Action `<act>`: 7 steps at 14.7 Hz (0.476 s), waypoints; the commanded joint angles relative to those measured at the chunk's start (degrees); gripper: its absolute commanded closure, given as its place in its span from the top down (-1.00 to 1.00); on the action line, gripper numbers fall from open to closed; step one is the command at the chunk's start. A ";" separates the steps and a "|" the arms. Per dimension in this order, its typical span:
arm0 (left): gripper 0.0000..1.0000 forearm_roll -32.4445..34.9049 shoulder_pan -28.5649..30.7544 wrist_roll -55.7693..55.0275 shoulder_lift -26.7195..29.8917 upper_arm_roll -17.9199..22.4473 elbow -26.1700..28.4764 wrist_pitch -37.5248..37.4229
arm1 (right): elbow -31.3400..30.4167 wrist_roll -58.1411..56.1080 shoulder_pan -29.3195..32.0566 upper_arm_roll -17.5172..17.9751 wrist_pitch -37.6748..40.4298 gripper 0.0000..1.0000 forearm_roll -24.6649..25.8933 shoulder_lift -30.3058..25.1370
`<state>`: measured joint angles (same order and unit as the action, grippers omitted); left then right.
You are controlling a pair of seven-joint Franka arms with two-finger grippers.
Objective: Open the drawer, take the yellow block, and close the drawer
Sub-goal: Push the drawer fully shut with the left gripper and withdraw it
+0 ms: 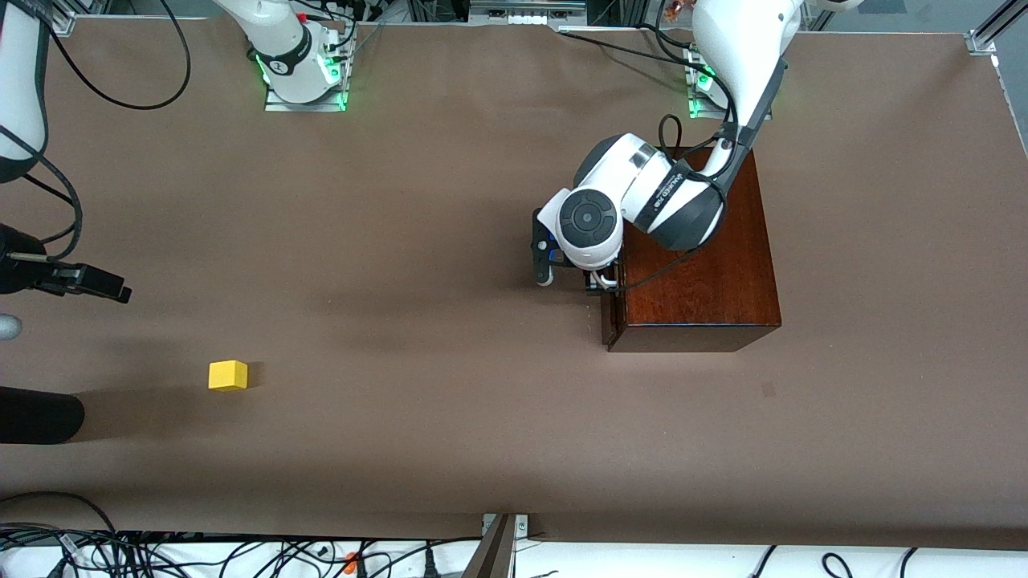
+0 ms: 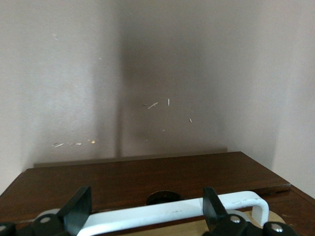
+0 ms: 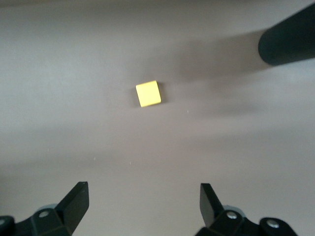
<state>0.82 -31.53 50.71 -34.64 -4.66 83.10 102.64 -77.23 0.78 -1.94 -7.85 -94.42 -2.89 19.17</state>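
Observation:
The dark reddish-brown wooden box (image 1: 707, 273) stands toward the left arm's end of the table. Its drawer (image 1: 610, 321) front sticks out only a little and faces the right arm's end. My left gripper (image 1: 574, 279) hangs open at that front, its fingers apart along the white bar handle (image 2: 167, 214) without touching it. A strip of pale wood (image 2: 197, 229) shows by the handle. The yellow block (image 1: 228, 375) lies on the bare table toward the right arm's end. My right gripper (image 3: 142, 201) is open and empty above the table, short of the yellow block (image 3: 148, 93).
A black cylindrical object (image 1: 36, 416) juts in from the table's edge at the right arm's end, close to the block, and also shows as a dark cylinder (image 3: 290, 42) in the right wrist view. Cables run along the table's front edge (image 1: 241, 554).

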 commanded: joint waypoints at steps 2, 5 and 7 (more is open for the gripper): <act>1.00 -1.07 0.68 -11.12 10.01 0.09 0.66 -4.53 | -2.40 1.68 -0.52 2.13 4.24 1.00 1.14 -4.66; 1.00 -1.62 2.61 -23.77 15.20 0.35 -0.91 -11.30 | -6.33 1.95 -1.14 2.75 3.99 1.00 1.14 -7.12; 1.00 -0.91 6.55 -30.29 17.23 0.27 -1.53 -15.08 | -11.43 1.95 -1.23 3.36 1.18 1.00 1.22 -9.75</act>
<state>0.03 -28.93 26.17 -19.33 -4.20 81.67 90.62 -81.15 1.97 -3.04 -5.31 -90.28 -2.70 14.10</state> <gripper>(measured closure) 0.000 0.000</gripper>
